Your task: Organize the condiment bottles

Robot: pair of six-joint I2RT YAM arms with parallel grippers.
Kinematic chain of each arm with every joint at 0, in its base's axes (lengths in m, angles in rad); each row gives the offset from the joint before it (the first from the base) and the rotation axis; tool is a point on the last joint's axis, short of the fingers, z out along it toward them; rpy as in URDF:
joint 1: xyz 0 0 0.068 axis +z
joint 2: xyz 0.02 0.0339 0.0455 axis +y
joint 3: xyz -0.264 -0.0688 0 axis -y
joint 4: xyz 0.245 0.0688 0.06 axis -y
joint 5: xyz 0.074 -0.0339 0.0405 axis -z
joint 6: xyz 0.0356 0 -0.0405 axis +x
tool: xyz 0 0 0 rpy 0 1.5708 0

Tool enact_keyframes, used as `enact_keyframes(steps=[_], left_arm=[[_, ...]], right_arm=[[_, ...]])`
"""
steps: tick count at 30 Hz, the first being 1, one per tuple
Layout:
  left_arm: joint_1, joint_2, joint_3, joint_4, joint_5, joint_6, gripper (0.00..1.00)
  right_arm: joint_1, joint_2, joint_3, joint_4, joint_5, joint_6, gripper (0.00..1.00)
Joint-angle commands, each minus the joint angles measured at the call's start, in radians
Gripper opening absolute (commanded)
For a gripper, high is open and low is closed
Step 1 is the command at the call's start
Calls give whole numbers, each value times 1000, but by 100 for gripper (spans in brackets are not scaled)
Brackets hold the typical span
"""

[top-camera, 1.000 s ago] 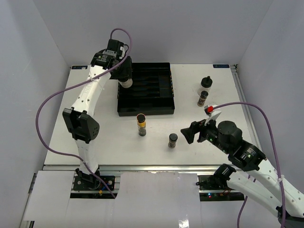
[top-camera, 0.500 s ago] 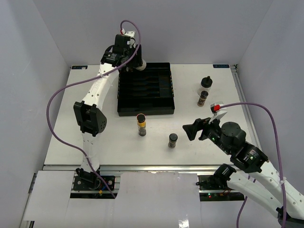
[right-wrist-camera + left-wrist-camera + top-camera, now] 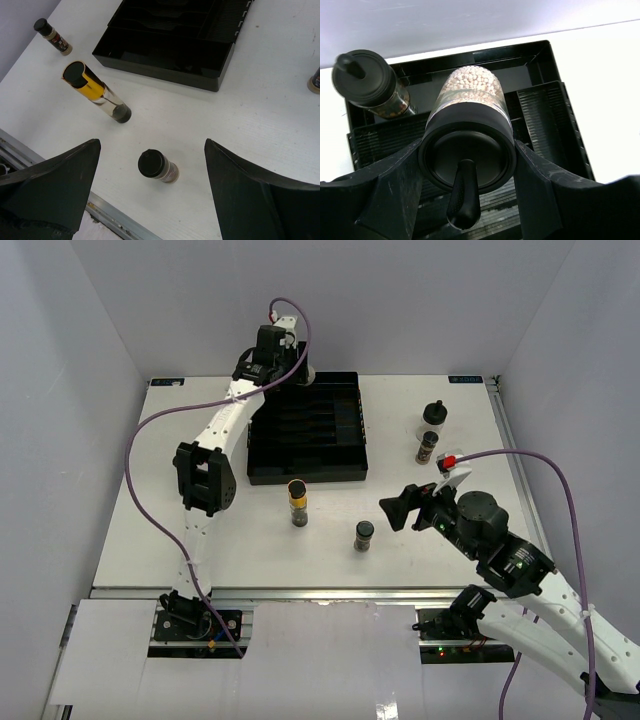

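Now a squat clear bottle of pale pellets (image 3: 472, 95), black knobbed cap toward the wrist camera, is clamped between the fingers of the left tool (image 3: 468, 150) above the far end of the black slotted tray (image 3: 330, 440), where another knobbed bottle (image 3: 367, 82) sits in a corner. Out on the white bench (image 3: 200, 540), the yellow-banded jar (image 3: 297, 500) and a short dark jar (image 3: 364, 535) stand near the tray's front edge, while a third knobbed bottle (image 3: 433, 417) and a slim spice jar (image 3: 426, 447) stand just beside each other to the tray's right. The right tool (image 3: 398, 508) hangs above the bench to the right of the short dark jar, fingers spread wide and holding nothing.
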Motion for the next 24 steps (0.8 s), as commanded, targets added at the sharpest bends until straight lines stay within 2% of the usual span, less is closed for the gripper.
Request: enact_keyframes(steps=[1,19,24], left_arm=[[-3,-16,57,158,3,50,0],[-3,96,42,311,-31,126,0],[-20,30,-53,340,-44,156,0]], right_arm=[[3,1,-8,77,23,-3,91],[2,36,-15,99,59,-17,91],[2,50,-22,110,73,-29,91]])
